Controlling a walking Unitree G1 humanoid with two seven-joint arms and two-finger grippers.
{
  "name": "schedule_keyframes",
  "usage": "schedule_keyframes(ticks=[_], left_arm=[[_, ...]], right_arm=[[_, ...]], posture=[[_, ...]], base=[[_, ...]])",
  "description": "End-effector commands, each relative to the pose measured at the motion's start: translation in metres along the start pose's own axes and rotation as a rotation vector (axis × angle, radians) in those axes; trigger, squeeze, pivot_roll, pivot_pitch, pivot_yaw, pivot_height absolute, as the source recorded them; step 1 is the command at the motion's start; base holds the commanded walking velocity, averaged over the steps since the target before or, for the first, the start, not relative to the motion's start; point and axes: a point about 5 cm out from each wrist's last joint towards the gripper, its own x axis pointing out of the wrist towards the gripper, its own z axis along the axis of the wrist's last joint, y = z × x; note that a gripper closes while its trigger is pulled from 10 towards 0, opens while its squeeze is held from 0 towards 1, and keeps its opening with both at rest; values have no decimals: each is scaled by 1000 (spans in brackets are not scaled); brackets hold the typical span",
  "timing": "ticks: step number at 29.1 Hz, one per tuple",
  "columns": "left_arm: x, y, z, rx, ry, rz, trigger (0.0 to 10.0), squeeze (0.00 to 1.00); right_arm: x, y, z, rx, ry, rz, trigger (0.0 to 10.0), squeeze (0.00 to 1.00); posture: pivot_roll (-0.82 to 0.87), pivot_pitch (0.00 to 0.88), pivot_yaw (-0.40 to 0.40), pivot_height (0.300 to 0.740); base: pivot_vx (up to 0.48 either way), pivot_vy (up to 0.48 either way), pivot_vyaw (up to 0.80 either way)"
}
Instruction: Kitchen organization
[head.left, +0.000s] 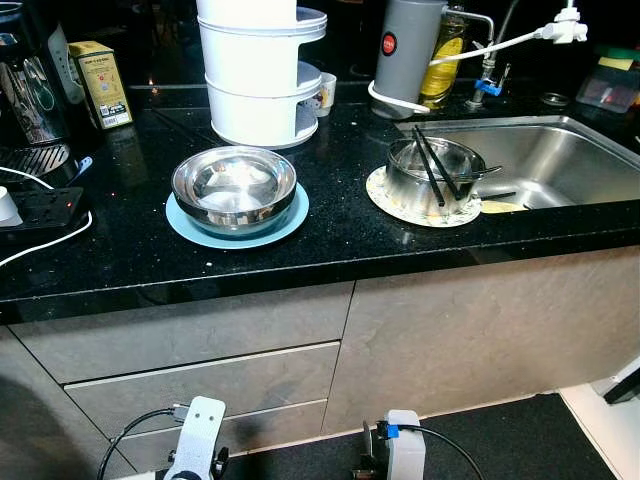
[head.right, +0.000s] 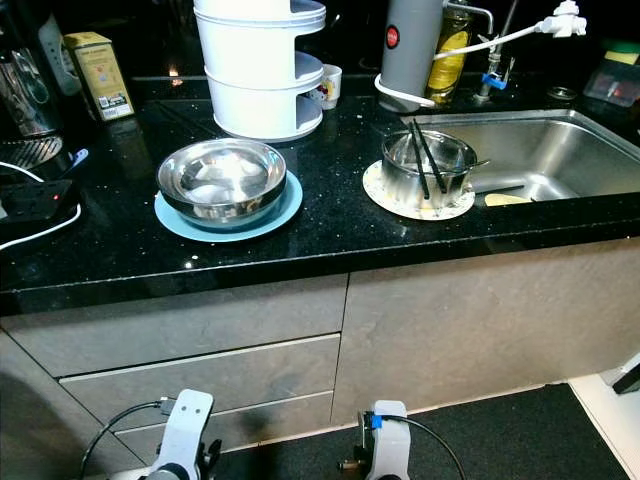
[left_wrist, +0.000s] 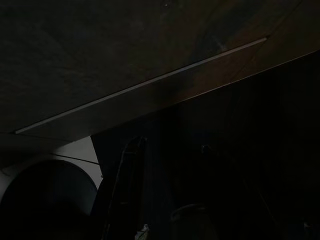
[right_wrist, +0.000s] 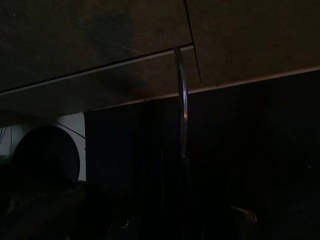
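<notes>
Black stone table (head.left: 130, 255) with dishes awaiting sorting; both arms are hanging idle below.

Nearest the sink (head.left: 560, 160), a steel bowl (head.left: 435, 172) is sitting on a patterned plate (head.left: 385, 198) at the basin's edge, with black chopsticks (head.left: 432, 165) lying across its top, judged to be staged for washing. Well apart to the left, a larger steel bowl (head.left: 234, 187) is resting on a blue plate (head.left: 185, 225), apparently stacked for moving together. Behind it, a white tiered rack (head.left: 255, 75) is standing, with a grey flask (head.left: 408, 45) beside the tap. The left arm (head.left: 197, 440) and right arm (head.left: 402, 450) are hanging before the drawers (head.left: 200, 385); the state of either set of jaws cannot be told, the wrist views being too dark.
</notes>
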Motion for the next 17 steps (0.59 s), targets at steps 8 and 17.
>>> schedule_keyframes(ticks=[8,17], left_arm=[[-2,2,-5,-6,25,10,10000,0],[-3,1,-11,-15,64,21,10000,0]], right_arm=[[-9,-17,-15,18,48,-50,10000,0],[-10,-24,-9,8,30,-73,10000,0]], posture=[[6,131,-47,740],[-10,149,-37,740]], base=[[0,0,232],[0,0,800]])
